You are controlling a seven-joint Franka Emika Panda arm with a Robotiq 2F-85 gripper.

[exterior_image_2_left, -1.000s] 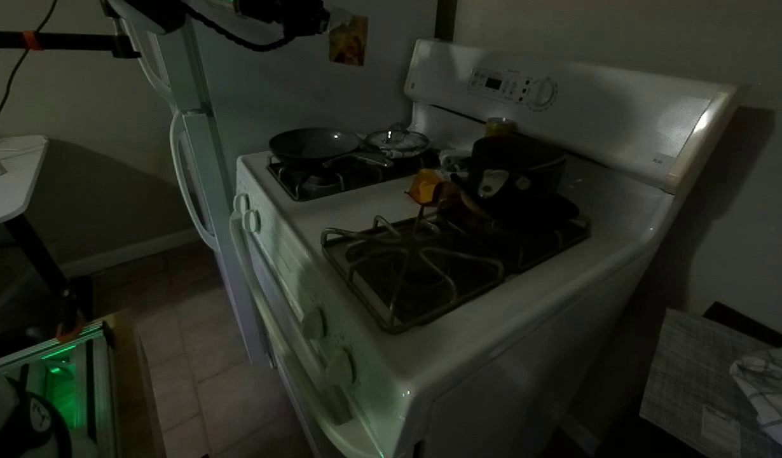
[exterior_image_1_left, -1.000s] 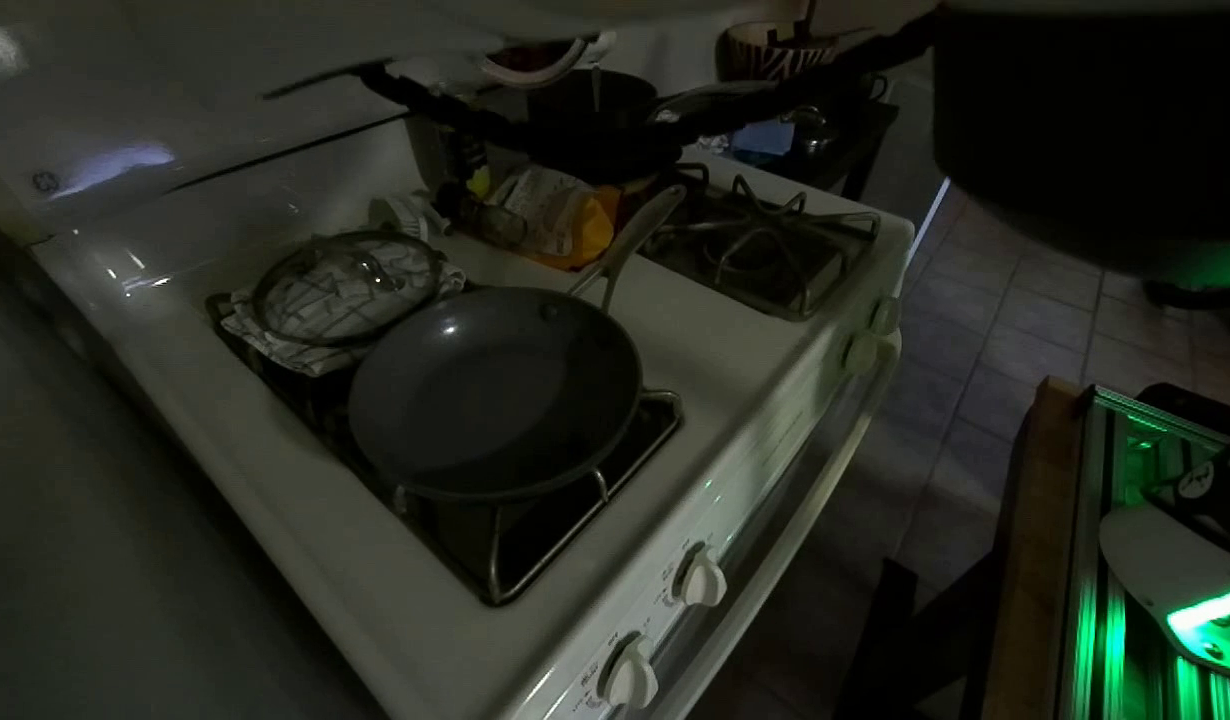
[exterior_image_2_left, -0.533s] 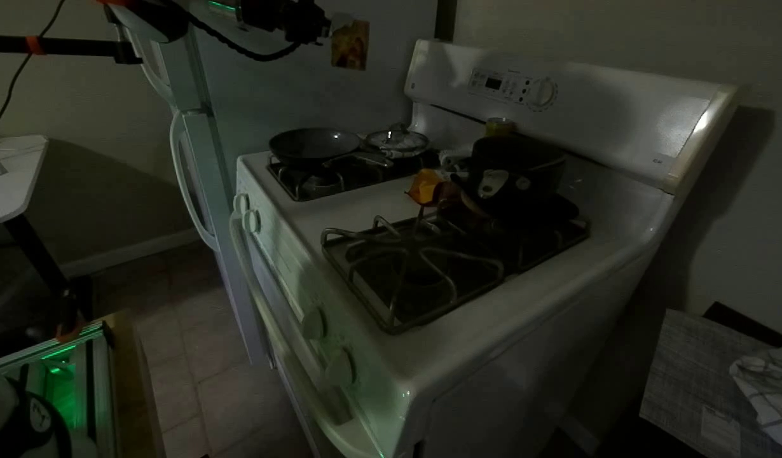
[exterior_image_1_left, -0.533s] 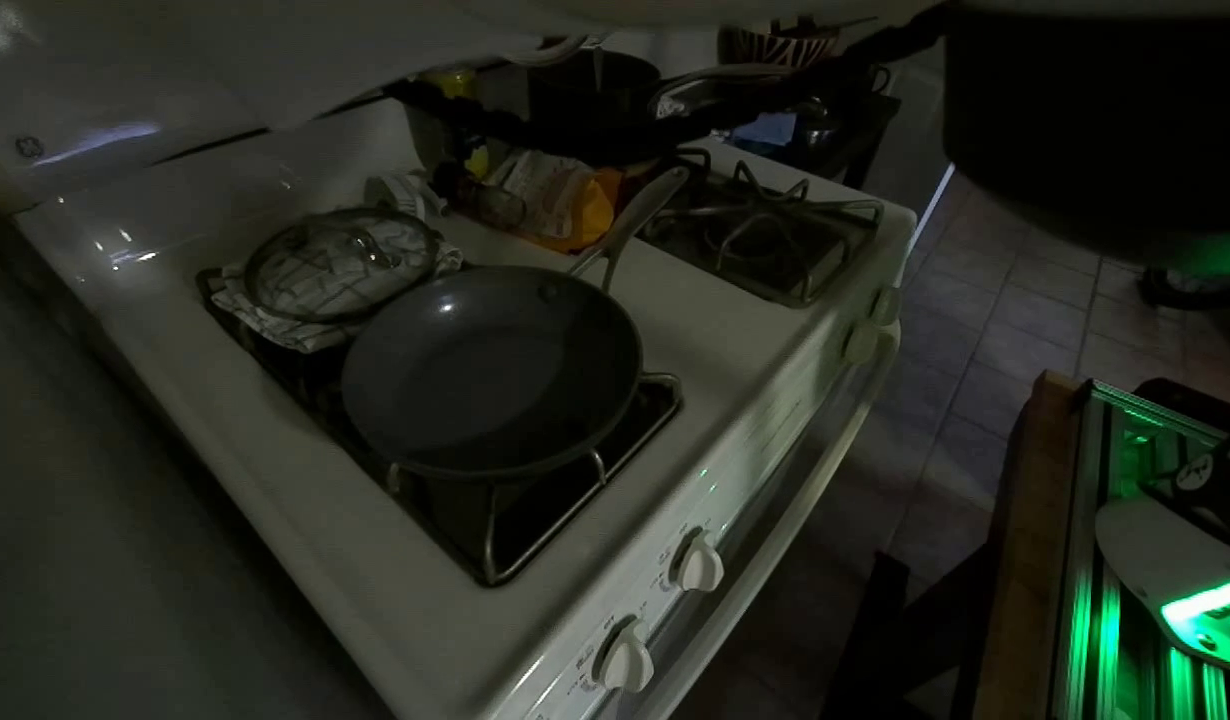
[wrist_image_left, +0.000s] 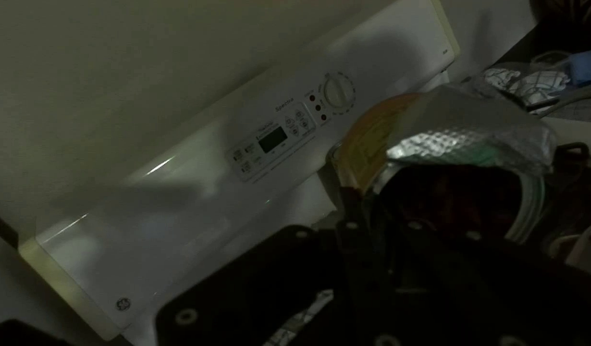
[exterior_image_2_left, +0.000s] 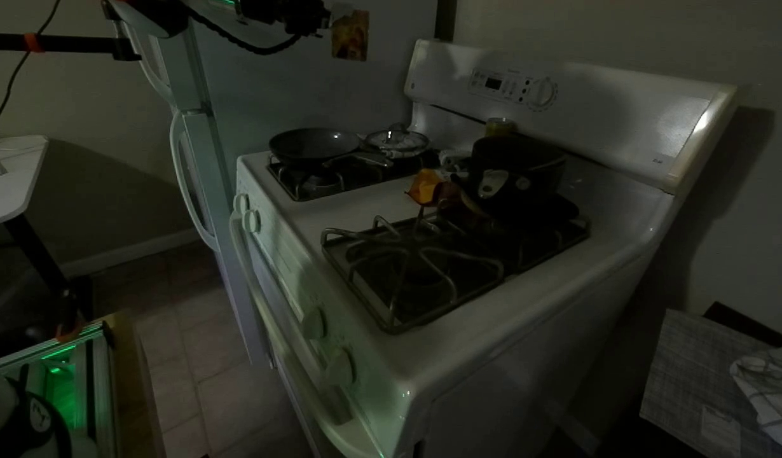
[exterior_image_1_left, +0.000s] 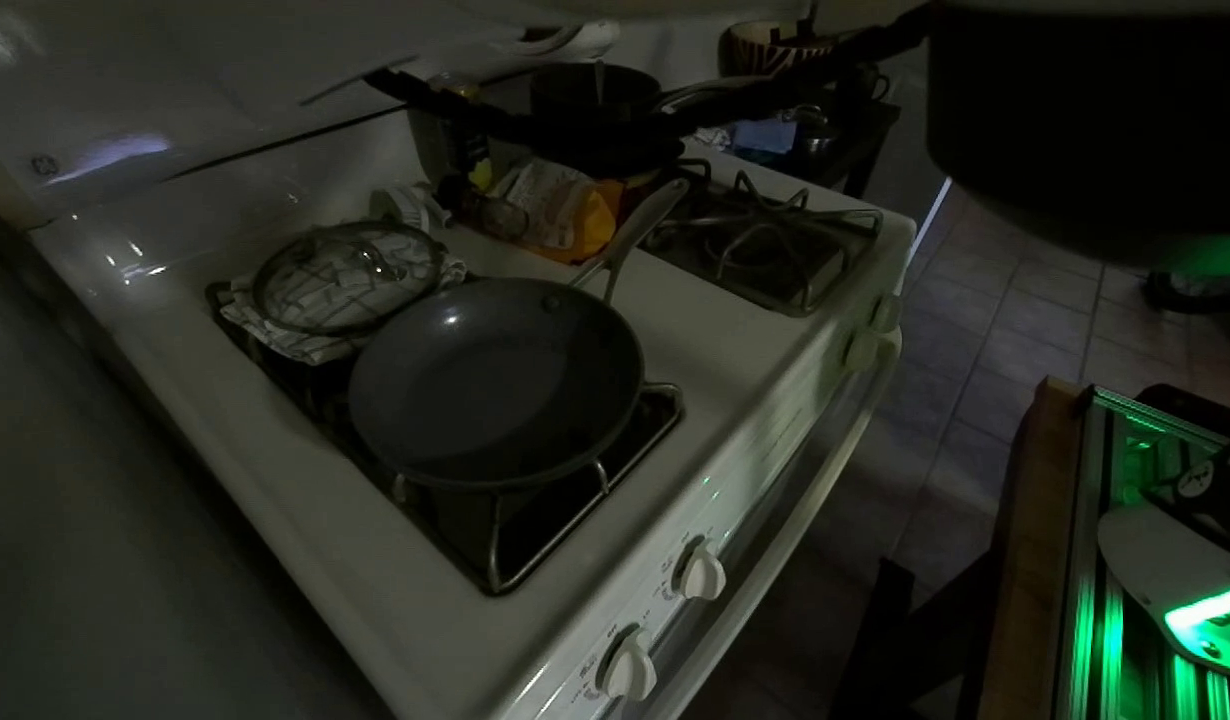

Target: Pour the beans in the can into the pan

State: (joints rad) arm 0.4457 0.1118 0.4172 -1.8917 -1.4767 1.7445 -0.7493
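Observation:
In the wrist view a can [wrist_image_left: 365,151] with a yellow-orange label is tilted with its open mouth toward the camera. Its silver foil-like lid [wrist_image_left: 473,129] is folded back. The beans [wrist_image_left: 456,197] show as a dark reddish mass inside; it is too dim to see detail. My gripper [wrist_image_left: 365,206] is shut on the can's wall at the rim. In an exterior view the gripper [exterior_image_2_left: 311,19] is high at the top edge, above the stove. The pan [exterior_image_1_left: 495,385], round and dark grey, sits on the front burner, apart from the gripper. It shows in both exterior views [exterior_image_2_left: 315,146].
A glass lid [exterior_image_1_left: 350,275] on a checked cloth is behind the pan. A black pot [exterior_image_2_left: 518,165] stands on a back burner. An orange bag [exterior_image_1_left: 575,215] lies between burners. The pan's handle [exterior_image_1_left: 640,230] points across the stove [exterior_image_1_left: 735,320]. A control panel [wrist_image_left: 271,139] rises behind.
The gripper at the top of an exterior view dips slightly and comes back up. The picture with the near pan shakes a little. The pan keeps its place on the stove.

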